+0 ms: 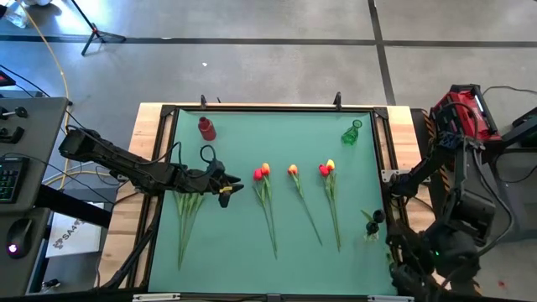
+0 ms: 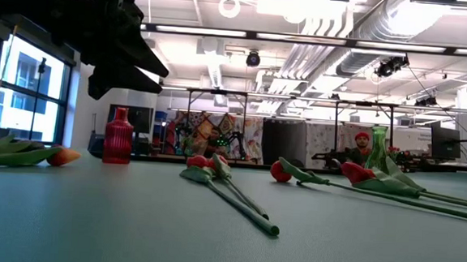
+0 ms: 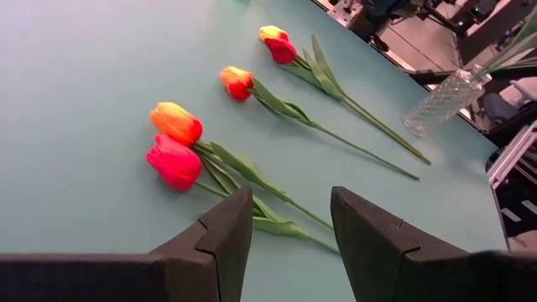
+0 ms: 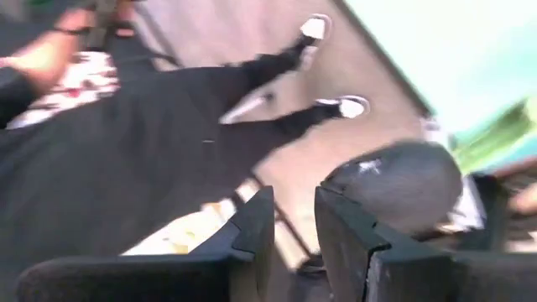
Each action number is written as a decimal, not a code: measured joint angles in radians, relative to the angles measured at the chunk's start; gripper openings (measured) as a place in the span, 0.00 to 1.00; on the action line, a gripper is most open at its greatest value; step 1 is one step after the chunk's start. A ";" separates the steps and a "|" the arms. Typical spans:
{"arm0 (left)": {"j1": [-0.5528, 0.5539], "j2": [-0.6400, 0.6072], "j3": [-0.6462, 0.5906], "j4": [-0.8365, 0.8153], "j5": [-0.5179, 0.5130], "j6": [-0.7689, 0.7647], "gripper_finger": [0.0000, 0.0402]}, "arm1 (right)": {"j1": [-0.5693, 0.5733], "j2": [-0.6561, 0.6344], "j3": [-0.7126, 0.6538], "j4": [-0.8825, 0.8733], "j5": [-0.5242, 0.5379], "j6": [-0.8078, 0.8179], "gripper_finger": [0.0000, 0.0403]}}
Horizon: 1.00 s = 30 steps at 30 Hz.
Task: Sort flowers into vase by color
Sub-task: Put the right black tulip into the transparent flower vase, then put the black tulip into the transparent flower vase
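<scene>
Tulips lie flat on the green mat: a red and orange pair (image 1: 262, 172) (image 3: 174, 143), one orange tulip (image 1: 293, 170) (image 3: 237, 81), and a red and yellow pair (image 1: 326, 168) (image 3: 278, 42). A bundle of stems (image 1: 186, 222) lies under my left arm. The red vase (image 1: 206, 128) and the green vase (image 1: 351, 134) stand at the far edge. A clear vase (image 3: 440, 101) holding stems stands on the right. My left gripper (image 1: 226, 186) (image 3: 289, 222) hovers open above the mat, left of the red and orange pair. My right gripper (image 4: 294, 222) is open, off the table's right side.
The mat has a dark frame rim (image 1: 268, 109). My right arm (image 1: 445, 210) stands beyond the right edge, and a person (image 4: 126, 143) shows past it on the floor. Bare mat lies between the tulip rows and near the near edge (image 1: 252, 277).
</scene>
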 joint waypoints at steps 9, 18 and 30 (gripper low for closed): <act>0.000 0.000 0.000 -0.011 0.034 0.009 0.38 | -0.021 -0.029 0.000 -0.048 0.035 -0.017 0.19; 0.000 0.000 0.000 -0.009 0.034 0.026 0.38 | -0.031 -0.090 0.000 -0.020 0.061 -0.059 0.19; 0.002 -0.011 -0.001 -0.008 0.061 0.029 0.38 | -0.031 -0.209 0.000 0.028 0.389 -0.165 0.19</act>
